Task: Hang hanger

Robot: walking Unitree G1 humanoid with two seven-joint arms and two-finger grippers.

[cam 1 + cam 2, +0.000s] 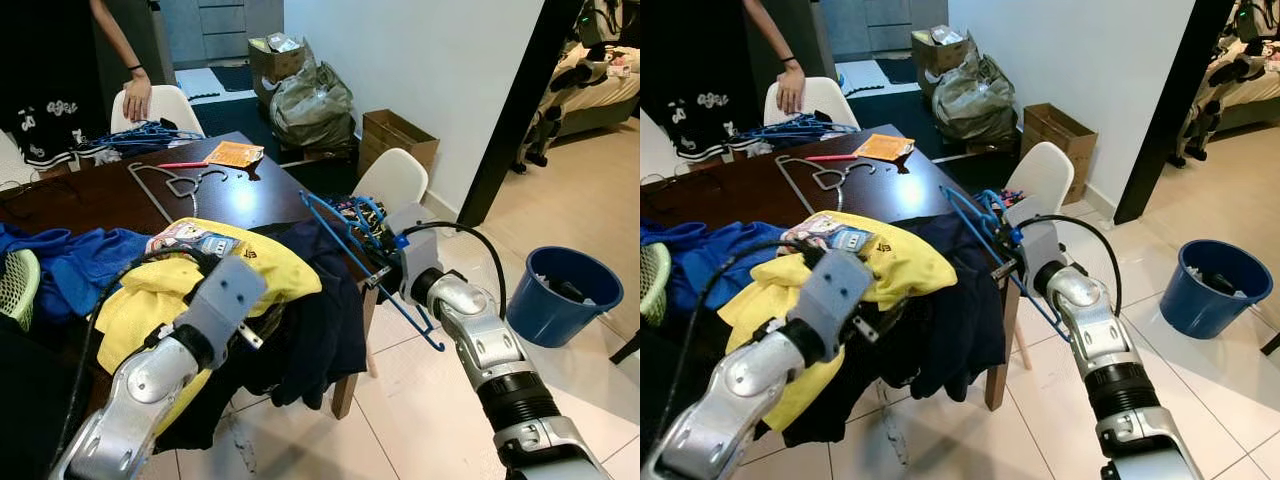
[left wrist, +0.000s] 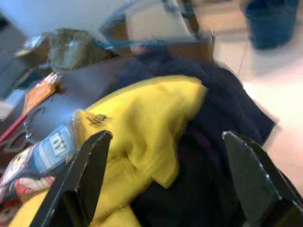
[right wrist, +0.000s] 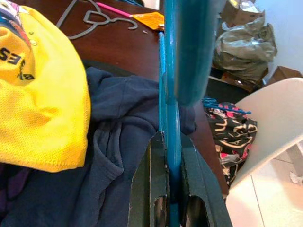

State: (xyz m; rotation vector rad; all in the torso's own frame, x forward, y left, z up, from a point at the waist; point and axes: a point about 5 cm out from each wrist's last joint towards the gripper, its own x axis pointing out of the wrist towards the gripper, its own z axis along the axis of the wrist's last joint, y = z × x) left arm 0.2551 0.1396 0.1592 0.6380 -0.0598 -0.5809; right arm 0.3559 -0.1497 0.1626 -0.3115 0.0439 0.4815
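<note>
— Holding is about as far as we've got: our right gripper (image 3: 171, 198) has its two fingers clamped on the rod of the blue hanger (image 1: 345, 245), which we carry just off the table's (image 1: 100, 195) right-hand corner, over the dark garment (image 1: 320, 310) draped there.

— So nothing is hung yet?

— Not that we can see. We make out no rail or hook to receive it, so by our reckoning the carrying and the hanging itself are both left to do.

— And our other arm?

— Our left gripper (image 2: 168, 184) is spread wide and grasps nothing; it hovers over the yellow shirt (image 2: 142, 123) on the clothes heap.

— Let's count. Hangers?

— One blue in our grip, one grey hanger (image 1: 165, 185) lying flat on the tabletop, and a tangle of blue hangers (image 1: 140, 135) at the far edge that we cannot number.

— Chairs?

— Two white chairs, one (image 1: 395, 178) at the right side with patterned cloth on its seat, one (image 1: 165, 103) at the far end under a person's hand (image 1: 136, 97).

— Anything else?

— One blue bucket (image 1: 562, 295) on the tiles, two cardboard boxes by the wall, one orange packet (image 1: 236, 153) on the table.
</note>
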